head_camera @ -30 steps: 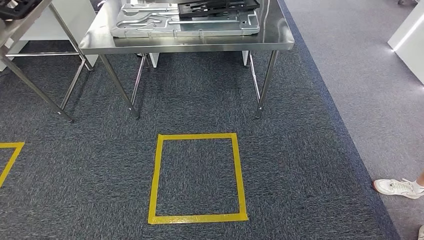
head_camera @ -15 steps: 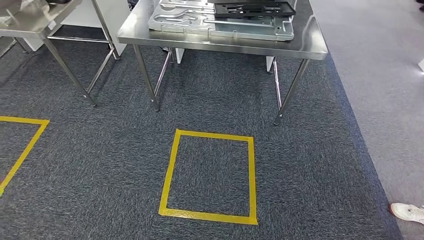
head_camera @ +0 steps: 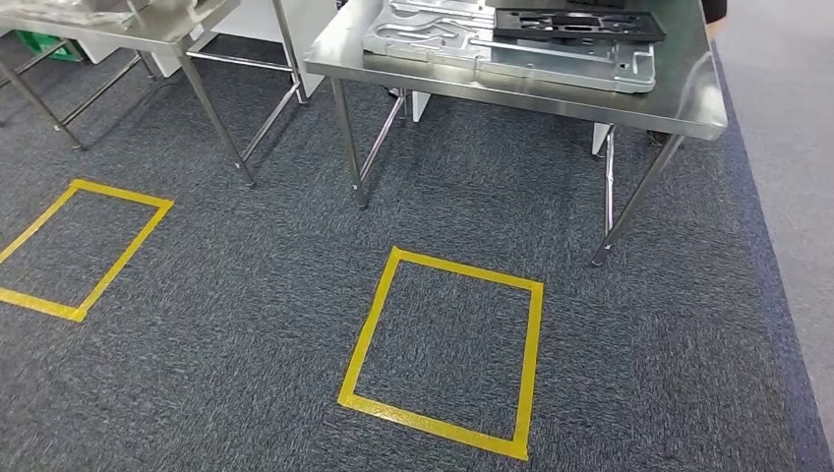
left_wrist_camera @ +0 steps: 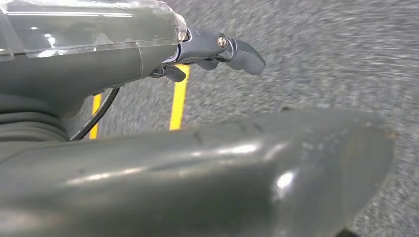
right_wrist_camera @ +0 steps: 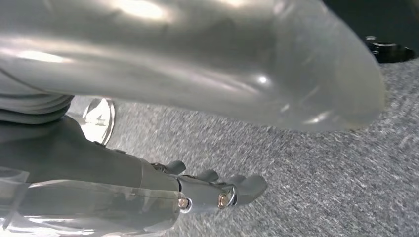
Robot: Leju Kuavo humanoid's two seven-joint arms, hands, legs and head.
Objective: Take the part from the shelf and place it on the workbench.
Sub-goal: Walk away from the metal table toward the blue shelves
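On the steel workbench (head_camera: 679, 103) lie two parts: a silver plate (head_camera: 511, 44) with a black frame (head_camera: 575, 24) on top. Beside it stands one more table (head_camera: 148, 29). Two yellow tape squares (head_camera: 447, 354) mark the carpet (head_camera: 246, 324) (dark grey). Both the left hand (left_wrist_camera: 217, 52) and the right hand (right_wrist_camera: 212, 190) hang empty, fingers loosely apart.

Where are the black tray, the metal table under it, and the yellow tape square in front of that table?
black tray (head_camera: 578, 24), head view, on its flat top face.
metal table (head_camera: 511, 90), head view, on its front edge.
yellow tape square (head_camera: 372, 324), head view, on its left strip.
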